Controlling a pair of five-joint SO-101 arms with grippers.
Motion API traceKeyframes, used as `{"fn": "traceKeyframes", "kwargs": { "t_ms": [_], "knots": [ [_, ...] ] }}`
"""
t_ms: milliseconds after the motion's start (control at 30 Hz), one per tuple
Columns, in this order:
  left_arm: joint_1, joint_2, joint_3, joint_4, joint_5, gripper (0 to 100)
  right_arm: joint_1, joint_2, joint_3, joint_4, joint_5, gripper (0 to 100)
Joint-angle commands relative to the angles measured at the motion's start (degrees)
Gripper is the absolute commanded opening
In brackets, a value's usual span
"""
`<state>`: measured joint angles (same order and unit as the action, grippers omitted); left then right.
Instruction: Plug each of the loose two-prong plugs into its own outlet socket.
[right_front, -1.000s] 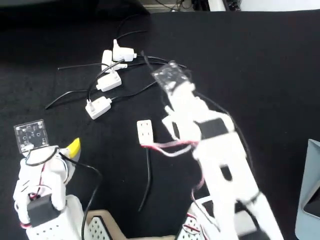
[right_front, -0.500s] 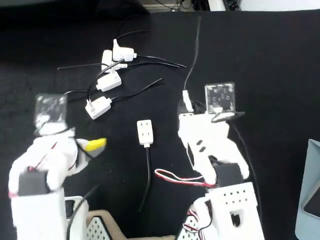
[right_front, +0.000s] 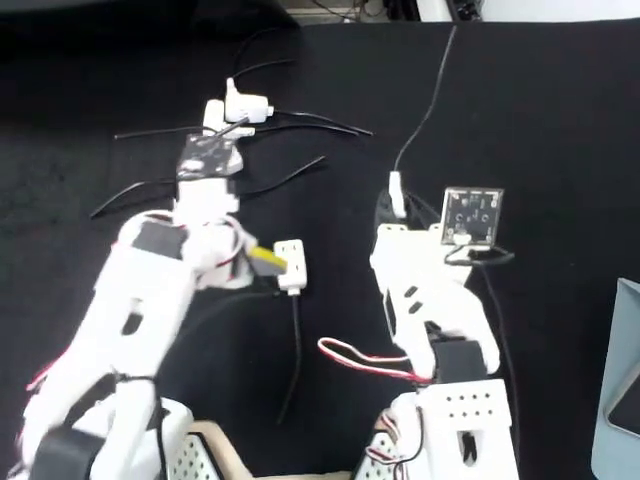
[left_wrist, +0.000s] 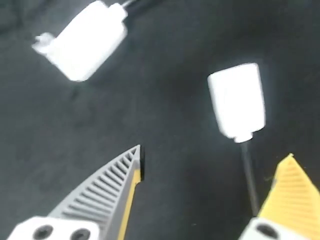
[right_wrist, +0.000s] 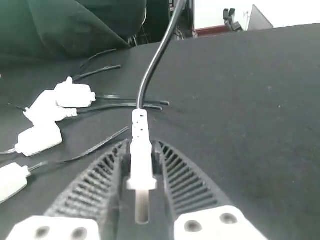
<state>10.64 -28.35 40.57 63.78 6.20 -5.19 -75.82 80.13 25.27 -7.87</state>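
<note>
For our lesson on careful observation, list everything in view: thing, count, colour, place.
outlet sockets with plugs in them: four, white, black cords, far-left table area.
held plug: one, white, black cord, in the right gripper.
empty outlet socket: one, white, black cord, mid-table.
table: one, black.
unidentified object: one, grey-blue, high view's right edge.
left gripper: one, open, grey and yellow fingers, beside the outlet socket.
right gripper: one, grey, shut on the held plug, right of the outlet socket.

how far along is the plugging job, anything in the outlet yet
Done: four plugs are in their sockets at the far left; the mid-table outlet block has no plug in it. In hand: the right gripper is shut on one held plug, off to the side of the block. The left gripper is open above the table, between the block and a socket with its plug in. Left: only the held plug.
</note>
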Motion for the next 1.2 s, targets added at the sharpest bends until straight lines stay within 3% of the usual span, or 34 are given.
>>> {"fn": "traceKeyframes", "kwargs": {
  "t_ms": [0, 267, 433, 567, 667, 1067, 1167],
  "knots": [
    [5.1, 8.0, -5.7, -5.8, 4.0, 40, 0.4, -2.0, 0.6, -1.2, -0.4, 1.2],
    [6.7, 25.7, -10.4, -14.2, 4.4, 40, 0.3, -3.0, 1.3, -1.2, -0.4, 1.2],
    [6.6, 34.4, -15.3, -14.9, 4.4, 39, 0.3, -3.0, 1.3, -1.2, -0.4, 1.2],
    [6.4, 39.6, -19.3, -14.9, 3.0, 25, 0.3, -3.0, 1.3, -1.2, -0.4, 1.2],
    [6.4, 41.1, -20.5, -14.2, -4.7, 17, 0.3, -3.0, 1.4, -1.2, -0.4, 1.2],
    [5.9, 35.4, -20.3, -2.6, -43.3, 17, 0.3, -3.0, 1.9, -1.3, -0.4, 1.2],
    [4.8, 34.1, -19.3, -3.0, -49.3, 18, 0.3, -3.0, 1.9, -1.3, -0.4, 1.2]
  ]
}}
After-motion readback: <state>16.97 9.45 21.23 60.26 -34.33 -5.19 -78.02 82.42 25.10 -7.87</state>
